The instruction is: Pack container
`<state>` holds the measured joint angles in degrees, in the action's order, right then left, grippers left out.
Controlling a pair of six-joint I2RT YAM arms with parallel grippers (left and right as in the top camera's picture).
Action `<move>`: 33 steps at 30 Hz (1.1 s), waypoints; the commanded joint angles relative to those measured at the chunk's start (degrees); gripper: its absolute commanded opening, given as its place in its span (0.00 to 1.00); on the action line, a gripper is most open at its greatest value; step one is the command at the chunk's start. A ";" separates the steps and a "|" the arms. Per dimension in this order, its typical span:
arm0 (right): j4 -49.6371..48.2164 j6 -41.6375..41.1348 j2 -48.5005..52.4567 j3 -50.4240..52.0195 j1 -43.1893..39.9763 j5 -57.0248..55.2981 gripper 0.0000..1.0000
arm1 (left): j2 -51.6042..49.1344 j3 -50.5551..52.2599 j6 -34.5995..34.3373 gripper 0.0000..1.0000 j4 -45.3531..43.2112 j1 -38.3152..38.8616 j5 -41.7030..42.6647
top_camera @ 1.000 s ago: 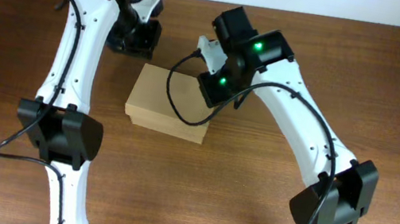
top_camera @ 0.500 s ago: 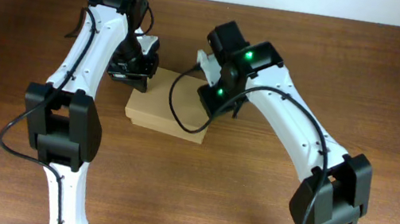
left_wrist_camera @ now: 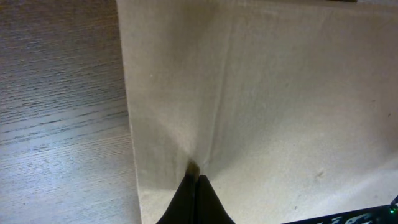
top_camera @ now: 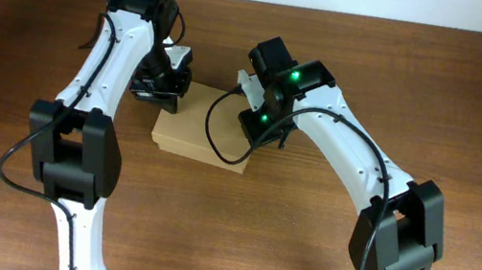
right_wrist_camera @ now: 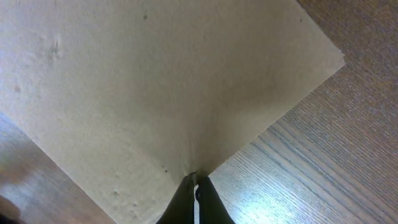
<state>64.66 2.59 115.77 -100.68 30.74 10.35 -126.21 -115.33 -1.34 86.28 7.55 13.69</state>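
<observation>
Evidently the packing is near its end: the container [top_camera: 200,134] lies on the table [top_camera: 477,114] between the two arms, lid flat and closed, so its contents cannot be seen. What is left appears to be no more than seating the lid firmly and lifting both arms clear.

Left: the left gripper [left_wrist_camera: 194,180] stands over the box's far left corner. Its fingers [left_wrist_camera: 184,205] are pressed together with no gap and grasp nothing. The joined tips touch the lid beside a faint crease in the cardboard.

Right: the right gripper [right_wrist_camera: 196,178] stands at the box's right end. Its fingers [right_wrist_camera: 184,208] are likewise drawn together, and the tips bear on the lid near a corner, close to bare wood.
</observation>
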 commanded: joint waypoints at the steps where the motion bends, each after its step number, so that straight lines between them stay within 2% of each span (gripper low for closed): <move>1: -0.37 -0.02 -1.11 0.28 0.37 -0.31 0.04 | 0.37 1.27 -0.37 0.02 -0.13 0.17 -0.68; 10: -0.46 0.63 -1.07 -0.98 0.26 -0.72 0.04 | 2.82 1.07 -0.37 0.02 0.66 0.17 -1.01; 13: -1.29 1.07 -1.49 -1.44 0.20 -2.60 0.04 | 4.44 0.39 -0.39 0.02 -0.20 0.17 -4.00; 17: -0.72 1.07 -2.71 -6.29 -1.88 -5.51 0.04 | 6.84 -5.75 -0.68 0.02 -0.33 0.17 -7.91; 24: 3.10 1.07 -5.86 -21.86 -10.10 -8.59 0.04 | 10.01 -26.18 -1.75 0.02 1.05 -0.52 -14.86; 27: 7.30 1.70 -6.95 -33.86 -14.60 -10.03 0.04 | 10.23 -36.98 -1.64 0.02 3.15 -2.38 -15.04; 33: 10.08 3.15 -9.77 -54.03 -18.45 -12.33 0.04 | 13.07 -49.75 -1.09 0.02 4.74 -5.62 -15.67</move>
<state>74.41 3.84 110.13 -145.49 12.84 0.75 -115.55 -160.11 -2.63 90.65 3.46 -0.40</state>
